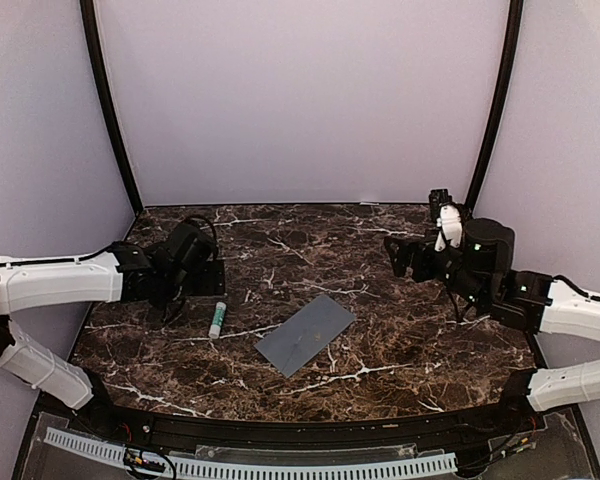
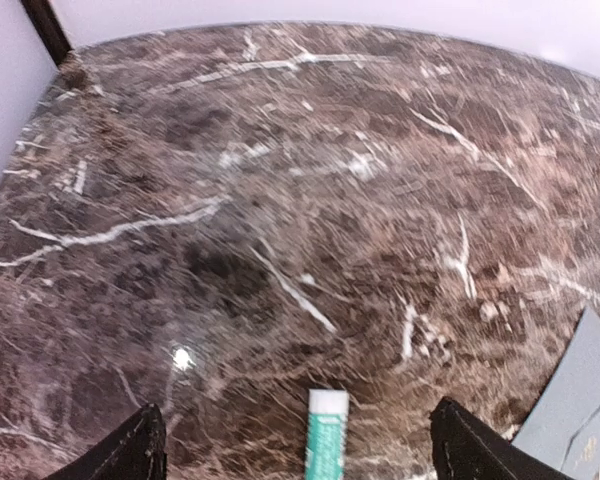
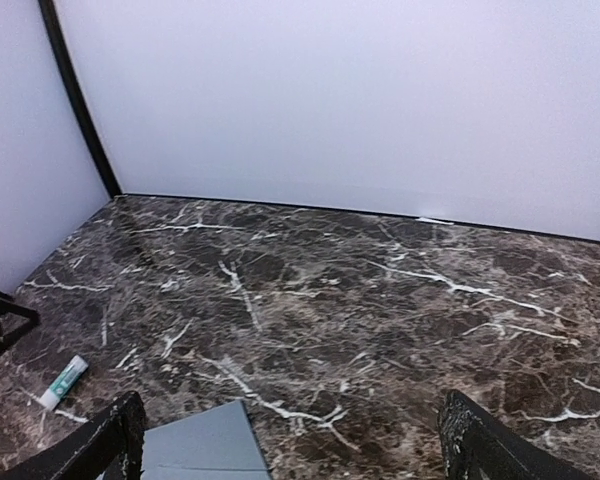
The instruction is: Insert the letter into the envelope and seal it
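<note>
The grey-blue envelope lies flat in the middle of the marble table, turned at an angle, with no flap standing up. It also shows in the left wrist view and in the right wrist view. The cream-white letter is not in view in any frame. My left gripper is open and empty at the left, hovering just behind the glue stick. My right gripper is open and empty at the right, above the table and apart from the envelope. In each wrist view the two jaws stand wide apart.
The white-and-green glue stick lies between my left fingertips' line of sight, also seen in the right wrist view. Pale walls and black corner posts enclose the table on three sides.
</note>
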Controlling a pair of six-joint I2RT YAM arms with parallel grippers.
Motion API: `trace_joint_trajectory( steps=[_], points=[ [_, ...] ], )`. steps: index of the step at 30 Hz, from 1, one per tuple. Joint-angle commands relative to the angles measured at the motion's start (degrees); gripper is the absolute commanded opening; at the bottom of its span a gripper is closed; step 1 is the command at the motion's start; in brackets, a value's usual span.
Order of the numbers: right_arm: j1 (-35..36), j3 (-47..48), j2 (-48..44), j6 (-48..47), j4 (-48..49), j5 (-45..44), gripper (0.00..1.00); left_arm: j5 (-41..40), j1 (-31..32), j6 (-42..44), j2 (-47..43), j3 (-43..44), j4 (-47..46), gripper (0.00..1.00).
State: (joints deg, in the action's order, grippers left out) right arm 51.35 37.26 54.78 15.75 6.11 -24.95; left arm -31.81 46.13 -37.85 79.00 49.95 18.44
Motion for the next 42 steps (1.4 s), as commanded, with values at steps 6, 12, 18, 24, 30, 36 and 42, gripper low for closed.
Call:
trace_joint_trajectory(
  steps=[6, 12, 18, 24, 30, 36, 42],
  points=[
    [-17.2, -0.7, 0.9, -5.4, 3.4, -3.9, 0.99, -9.5, -14.1, 17.1, -6.1, -3.2, -10.0, 0.98],
    [-28.3, -2.5, 3.8, -3.5, 5.0, -2.4, 0.99, -12.0, -23.8, 26.7, -7.4, -14.0, -33.8, 0.97],
    [-31.7, -8.5, 3.3, -6.6, 15.2, 0.1, 0.99, -1.8, -31.0, 38.8, -7.4, -27.5, -62.1, 0.96],
    [-32.7, -9.0, 2.0, -4.9, 13.9, 6.9, 0.99, 2.6, -35.5, 45.7, 1.2, -31.9, -77.5, 0.97],
    [-32.8, -10.6, 1.0, -4.5, 14.8, 7.7, 0.99, 7.0, -38.4, 45.8, 3.5, -32.6, -82.7, 0.97],
    [-32.8, -10.9, 0.6, -4.1, 14.5, 8.8, 0.99, 12.1, -41.9, 43.7, 2.1, -34.8, -84.5, 0.97],
    [-32.9, -12.4, -2.0, -4.2, 15.1, 10.4, 0.99, 16.1, -42.8, 43.5, -0.1, -37.5, -87.0, 0.96]
  ],
)
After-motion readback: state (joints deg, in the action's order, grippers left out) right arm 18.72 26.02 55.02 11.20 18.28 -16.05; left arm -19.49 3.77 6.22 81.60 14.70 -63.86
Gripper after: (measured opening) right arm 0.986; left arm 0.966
